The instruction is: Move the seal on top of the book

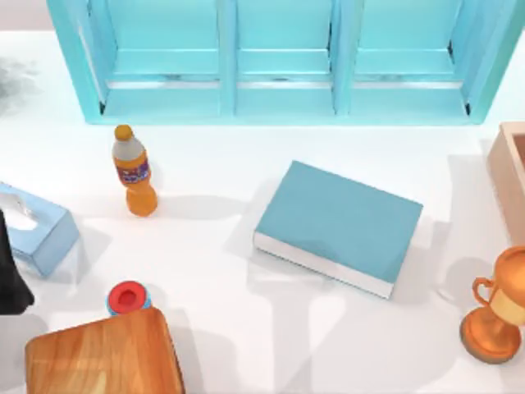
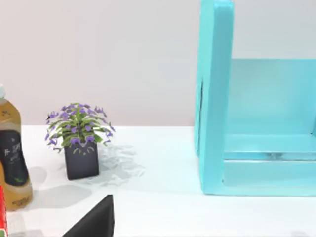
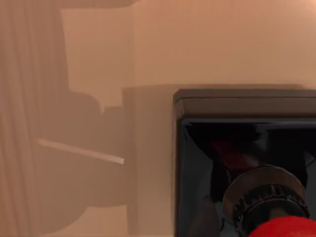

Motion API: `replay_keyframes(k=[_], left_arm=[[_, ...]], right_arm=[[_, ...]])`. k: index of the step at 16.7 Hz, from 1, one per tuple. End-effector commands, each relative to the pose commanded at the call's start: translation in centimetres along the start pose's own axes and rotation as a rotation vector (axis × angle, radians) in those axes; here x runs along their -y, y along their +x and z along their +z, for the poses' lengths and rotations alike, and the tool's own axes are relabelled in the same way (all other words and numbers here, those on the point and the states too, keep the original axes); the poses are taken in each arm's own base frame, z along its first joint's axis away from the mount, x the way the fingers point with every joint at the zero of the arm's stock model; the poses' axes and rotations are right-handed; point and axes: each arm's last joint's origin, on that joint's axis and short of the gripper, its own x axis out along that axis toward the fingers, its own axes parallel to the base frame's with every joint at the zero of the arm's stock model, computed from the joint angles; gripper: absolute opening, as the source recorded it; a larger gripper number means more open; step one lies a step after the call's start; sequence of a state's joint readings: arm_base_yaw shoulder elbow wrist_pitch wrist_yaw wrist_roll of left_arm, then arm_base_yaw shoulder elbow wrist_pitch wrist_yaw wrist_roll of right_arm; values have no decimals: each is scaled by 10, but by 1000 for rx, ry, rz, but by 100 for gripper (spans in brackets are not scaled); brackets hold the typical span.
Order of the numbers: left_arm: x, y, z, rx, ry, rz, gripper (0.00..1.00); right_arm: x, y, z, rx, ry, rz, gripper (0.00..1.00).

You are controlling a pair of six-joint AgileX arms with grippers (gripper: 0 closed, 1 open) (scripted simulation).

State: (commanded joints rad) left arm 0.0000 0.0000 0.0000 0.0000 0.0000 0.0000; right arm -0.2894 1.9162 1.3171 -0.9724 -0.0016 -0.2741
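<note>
1. Top view: the book point(image 1: 338, 227) lies flat just right of centre, toward 3 o'clock, skewed, with its white page edge facing 6 o'clock. The cover is bare, wide and rigid, so it makes an easy landing pad.
2. Room around it: the trophy point(image 1: 495, 316) stands near its 4 o'clock corner and the wooden box point(image 1: 510, 168) sits at the 3 o'clock edge. The orange bottle point(image 1: 134, 171) is well apart at 9 o'clock. I'd approach from above and set down mid-cover, away from the edges.
3. The left arm point(image 1: 10, 275) is parked at the 9 o'clock edge beside the tissue box point(image 1: 37, 230).
4. Left wrist view: potted plant point(image 2: 79, 143), teal cabinet point(image 2: 215, 94) and open white table. Left gripper state: cannot tell.
5. Right wrist view: the seal point(image 3: 247, 168) is right up close against a tan surface; its spot on the table, cannot tell. It is likely small, light and rigid. The glossy knob looks slippery, so I'd grip the square block's flat sides or the neck. Whether the right gripper has it: cannot tell.
</note>
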Motion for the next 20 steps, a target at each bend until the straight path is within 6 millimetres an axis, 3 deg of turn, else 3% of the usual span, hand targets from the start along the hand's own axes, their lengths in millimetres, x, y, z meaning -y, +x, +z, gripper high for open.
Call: replay_keyframes(k=[2,12,15,20], left_arm=[[0,0,0,0,0,0,100],[0,0,0,0,0,0,100],[0,0,0,0,0,0,100],[0,0,0,0,0,0,100]], right_arm=[[0,0,0,0,0,0,0],[-3,-5,2,3,5,-1,0],[-27,-32,14,8,14,-2,0],[-104,-103,17,-21,5,-1,0]])
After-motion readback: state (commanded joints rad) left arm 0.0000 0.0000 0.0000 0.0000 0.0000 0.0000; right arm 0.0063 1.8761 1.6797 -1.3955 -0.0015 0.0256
